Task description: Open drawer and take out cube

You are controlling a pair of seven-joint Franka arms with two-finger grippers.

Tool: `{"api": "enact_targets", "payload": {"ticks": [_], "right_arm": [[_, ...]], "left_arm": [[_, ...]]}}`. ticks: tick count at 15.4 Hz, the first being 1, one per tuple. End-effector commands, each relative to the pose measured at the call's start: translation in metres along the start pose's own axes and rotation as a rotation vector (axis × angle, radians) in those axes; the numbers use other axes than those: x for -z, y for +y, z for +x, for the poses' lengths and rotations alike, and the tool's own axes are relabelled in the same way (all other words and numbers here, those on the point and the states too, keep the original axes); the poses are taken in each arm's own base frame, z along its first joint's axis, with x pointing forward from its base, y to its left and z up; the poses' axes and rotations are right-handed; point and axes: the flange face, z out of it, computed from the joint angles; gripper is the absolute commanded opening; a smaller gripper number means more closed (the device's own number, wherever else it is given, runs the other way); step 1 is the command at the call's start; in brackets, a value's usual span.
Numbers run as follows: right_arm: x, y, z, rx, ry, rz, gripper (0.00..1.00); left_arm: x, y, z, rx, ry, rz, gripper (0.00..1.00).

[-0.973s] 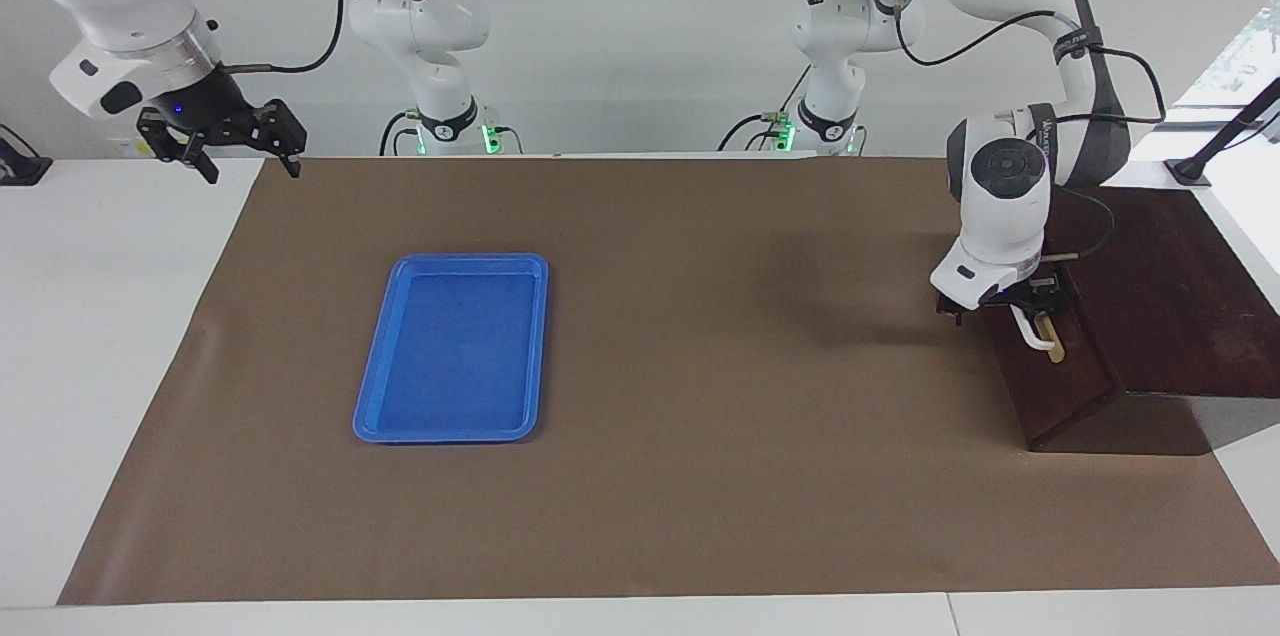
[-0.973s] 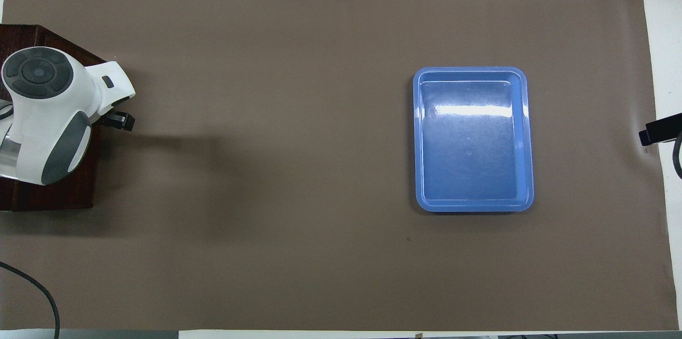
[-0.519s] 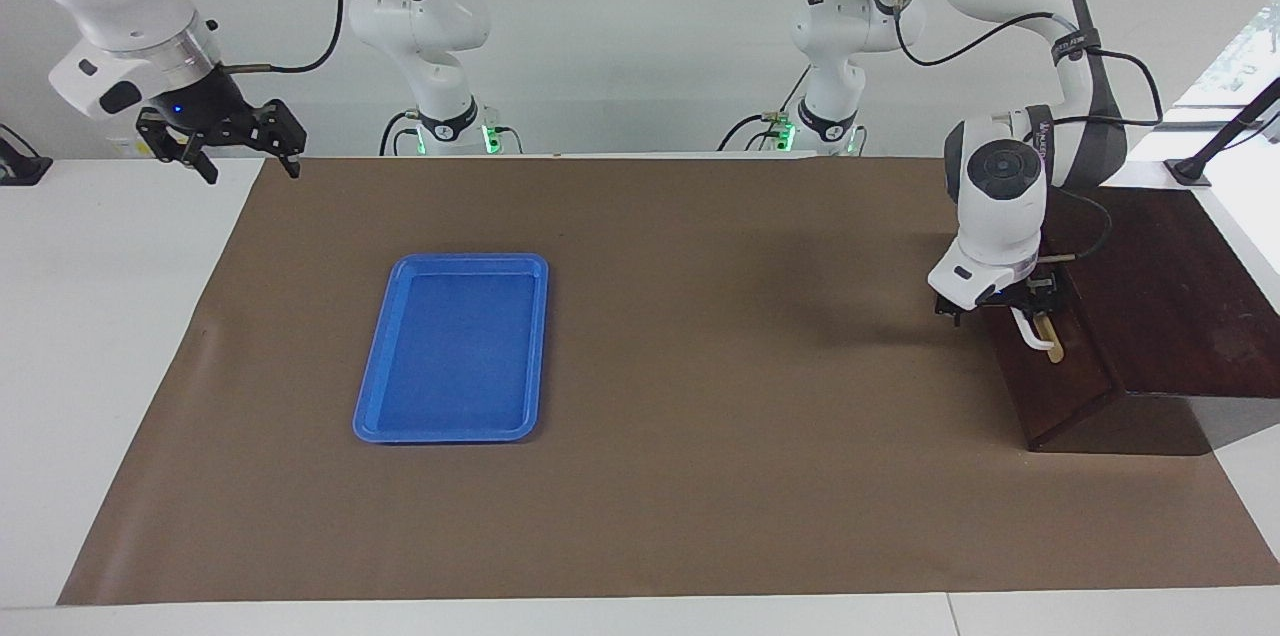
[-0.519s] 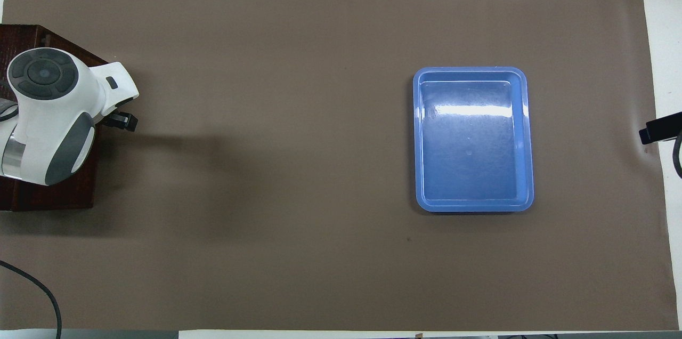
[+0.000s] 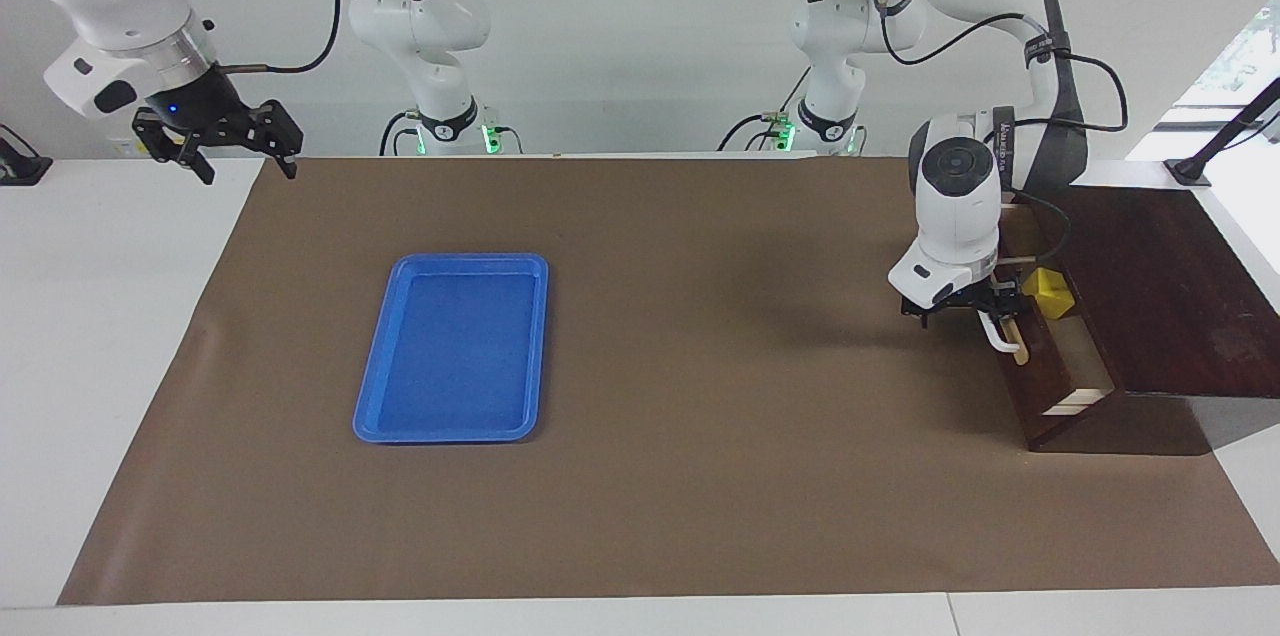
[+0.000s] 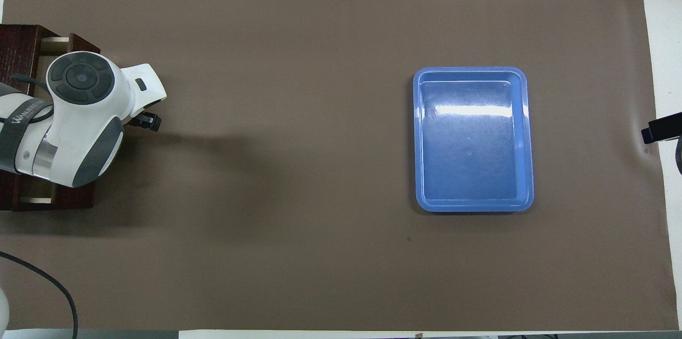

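Left hand (image 5: 985,308) is seen low at the front of the drawer (image 5: 1050,371), at the left arm's end of the desk (image 5: 90,336). Its dark fingers are set about the white bar handle (image 5: 1000,334); whether the handle is pinched or the fingers merely stand spread around it cannot be told, since the white wrist covers most of the hand. In the overhead view the hand is hidden almost wholly under the wrist, and only a dark finger (image 6: 145,122) is seen beside it.

The drawer is found partly pulled out of the dark brown cabinet (image 5: 1160,286), so that a strip of pale wood interior is exposed. The cube (image 5: 1050,290), bright yellow, is seen lying inside the drawer, near the middle of its length, just beside the left wrist. The cube is touched by neither hand.

Right hand (image 5: 240,151) is held up in the air over the edge of the brown mat (image 5: 700,476) at the right arm's end of the desk, with its fingers spread and nothing between them; this arm waits.

A blue tray (image 5: 372,386) is noted on the mat, toward the right arm's end, well apart from the drawer.
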Motion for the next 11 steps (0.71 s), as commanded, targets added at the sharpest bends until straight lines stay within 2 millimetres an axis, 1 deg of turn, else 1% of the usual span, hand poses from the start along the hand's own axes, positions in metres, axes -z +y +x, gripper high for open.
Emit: {"api": "enact_targets", "payload": {"ticks": [1, 3, 5, 7, 9, 11], "right_arm": [[0.002, 0.003, -0.003, -0.017, 0.014, -0.011, 1.0], [0.002, 0.003, -0.003, -0.017, 0.014, -0.011, 1.0], [0.001, 0.003, -0.003, -0.02, 0.012, -0.01, 1.0], [0.001, 0.003, -0.003, -0.023, 0.014, -0.011, 1.0], [0.0, 0.002, -0.003, -0.02, 0.008, -0.009, 1.0], [0.001, 0.003, -0.003, -0.019, 0.013, -0.009, 1.0]], "left_arm": [[0.008, 0.024, -0.002, 0.002, -0.006, -0.033, 1.0], [0.014, 0.038, -0.001, -0.022, -0.009, -0.029, 1.0], [0.02, 0.047, -0.001, -0.037, -0.023, -0.025, 1.0], [0.021, 0.052, -0.001, -0.027, -0.026, -0.023, 1.0], [0.026, 0.062, -0.001, -0.005, -0.022, -0.043, 1.0], [0.028, 0.065, 0.0, -0.004, -0.02, -0.047, 1.0]]}}
